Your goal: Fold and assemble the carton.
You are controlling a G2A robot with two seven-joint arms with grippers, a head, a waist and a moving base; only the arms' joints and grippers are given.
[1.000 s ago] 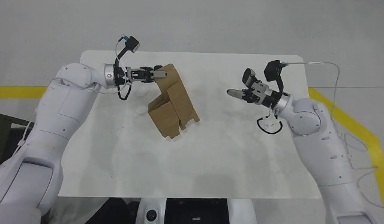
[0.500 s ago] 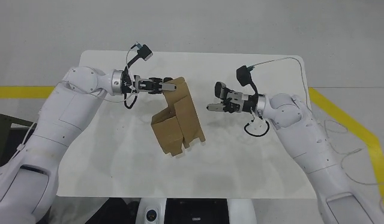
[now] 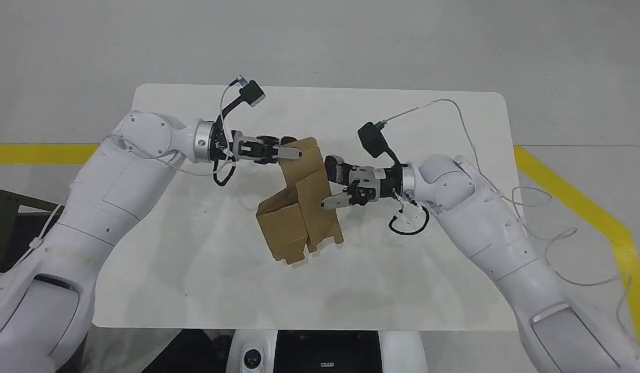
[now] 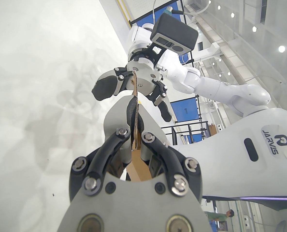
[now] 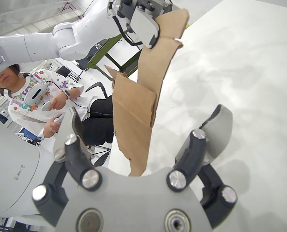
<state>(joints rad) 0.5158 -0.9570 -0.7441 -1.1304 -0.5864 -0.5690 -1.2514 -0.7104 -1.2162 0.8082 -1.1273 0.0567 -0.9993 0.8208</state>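
carton (image 3: pixel 300 211): half-folded, held up above table (image 3: pixel 430 273) centre | left claw (image 3: pixel 297 153): clamped on the carton's far top flap | right claw (image 3: pixel 332 184): spread wide, just right of carton

**Materials and finish**

You've got a carton (image 3: pixel 300 208) of brown corrugated cardboard, matt, with raw fluted edges. Surface (image 3: pixel 430 273) white, smooth, faint sheen. Your left gripper (image 4: pixel 133 107) and right gripper (image 5: pixel 146 112): smooth grey shells, black matt links, shiny metal bolts.
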